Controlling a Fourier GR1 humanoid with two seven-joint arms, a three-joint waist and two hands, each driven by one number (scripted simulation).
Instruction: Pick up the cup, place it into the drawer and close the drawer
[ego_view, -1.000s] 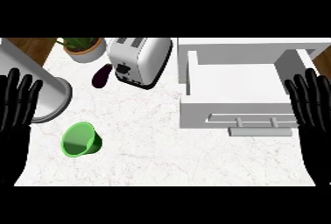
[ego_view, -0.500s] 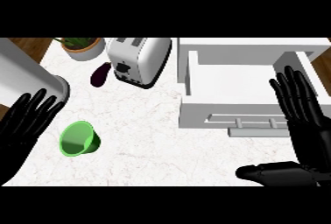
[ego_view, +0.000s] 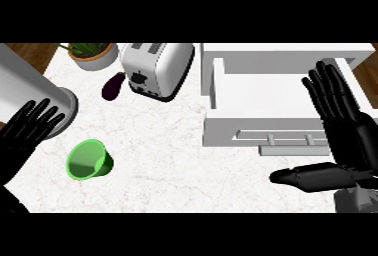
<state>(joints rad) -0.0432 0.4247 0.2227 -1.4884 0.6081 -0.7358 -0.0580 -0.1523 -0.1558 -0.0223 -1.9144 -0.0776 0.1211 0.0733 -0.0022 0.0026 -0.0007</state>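
Note:
A green cup (ego_view: 89, 160) lies tipped on its side on the white counter at the lower left, its mouth facing down and left. The white drawer (ego_view: 277, 98) stands pulled open at the upper right, nothing inside it, its handle (ego_view: 284, 135) on the front face. My left hand (ego_view: 26, 131) is open at the left edge, just up and left of the cup and apart from it. My right hand (ego_view: 345, 133) is open with straight fingers over the drawer's right front corner, thumb stretched left below the drawer front.
A silver toaster (ego_view: 156, 68) stands at the top middle, with a dark aubergine (ego_view: 113, 85) to its left and a potted plant (ego_view: 92, 53) behind that. A tall grey cylinder (ego_view: 29, 86) rises at the far left beside my left hand.
Both hands have come further into view. The left hand moved right toward the cup. The right hand moved left over the drawer's corner, thumb now spread. Cup and drawer are unmoved.

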